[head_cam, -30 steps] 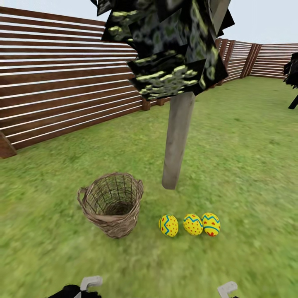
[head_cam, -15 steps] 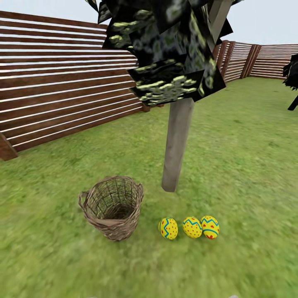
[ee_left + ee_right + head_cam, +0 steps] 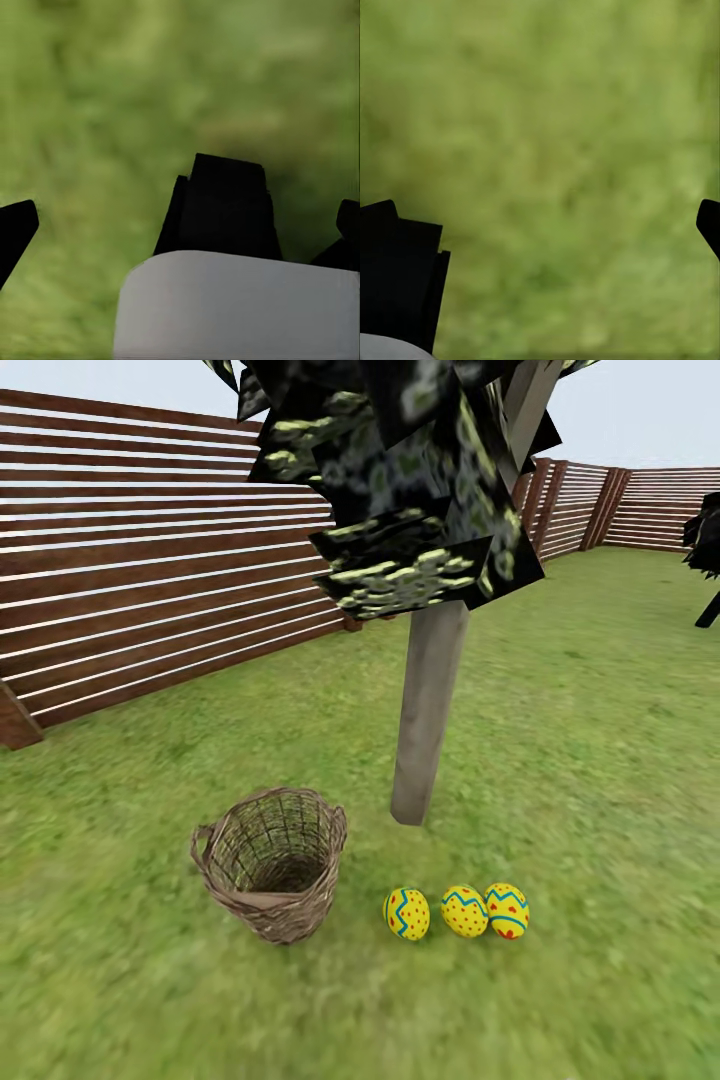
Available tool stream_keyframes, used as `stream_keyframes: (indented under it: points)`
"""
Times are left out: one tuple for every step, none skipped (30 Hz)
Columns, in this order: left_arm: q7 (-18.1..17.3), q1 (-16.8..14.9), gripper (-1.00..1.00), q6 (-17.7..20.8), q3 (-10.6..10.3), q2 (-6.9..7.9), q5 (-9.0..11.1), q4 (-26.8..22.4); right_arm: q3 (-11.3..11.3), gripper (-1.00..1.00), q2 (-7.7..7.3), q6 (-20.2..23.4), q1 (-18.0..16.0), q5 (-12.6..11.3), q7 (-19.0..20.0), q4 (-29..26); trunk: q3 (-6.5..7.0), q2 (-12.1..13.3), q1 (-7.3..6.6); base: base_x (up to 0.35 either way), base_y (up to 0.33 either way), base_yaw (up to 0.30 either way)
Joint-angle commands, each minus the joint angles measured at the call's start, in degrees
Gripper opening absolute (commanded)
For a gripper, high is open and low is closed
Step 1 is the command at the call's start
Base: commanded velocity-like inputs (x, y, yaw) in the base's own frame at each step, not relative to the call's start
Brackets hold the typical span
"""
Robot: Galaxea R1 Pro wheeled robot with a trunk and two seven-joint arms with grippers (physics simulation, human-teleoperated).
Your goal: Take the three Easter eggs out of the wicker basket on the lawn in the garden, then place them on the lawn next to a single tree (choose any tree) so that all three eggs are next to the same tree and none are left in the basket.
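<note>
Moved: both pincers have dropped out of the head view.
Eggs (image 3: pixel 456 911): row on grass, 5 o'clock of tree (image 3: pixel 427 710).
Basket (image 3: pixel 271 863): empty, 9 o'clock of eggs.
Left pincer (image 3: pixel 180 225): apart.
Right pincer (image 3: pixel 547 232): apart.

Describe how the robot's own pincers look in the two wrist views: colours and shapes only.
In the left wrist view, the left pincer has matt black, blocky fingers beyond a smooth pale grey-white rounded housing. In the right wrist view, the right pincer shows the same black angular fingers and a sliver of pale housing. No cables or markings are visible.
</note>
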Motion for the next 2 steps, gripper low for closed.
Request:
stream_keyframes:
  points:
    - [0.1, 0.0, 1.00, 0.2, -0.5, 0.09, 0.4, 0.0, 0.5, 1.00, -0.01, -0.1, 0.0, -0.5, -0.1, 0.0, -0.04, 0.0, -0.01, 0.000, 0.000, 0.000]
    - [0.1, 0.0, 1.00, 0.2, -0.5, 0.40, 0.4, 0.0, 0.5, 1.00, 0.01, -0.1, 0.0, -0.5, -0.1, 0.0, -0.04, 0.0, -0.01, 0.000, 0.000, 0.000]
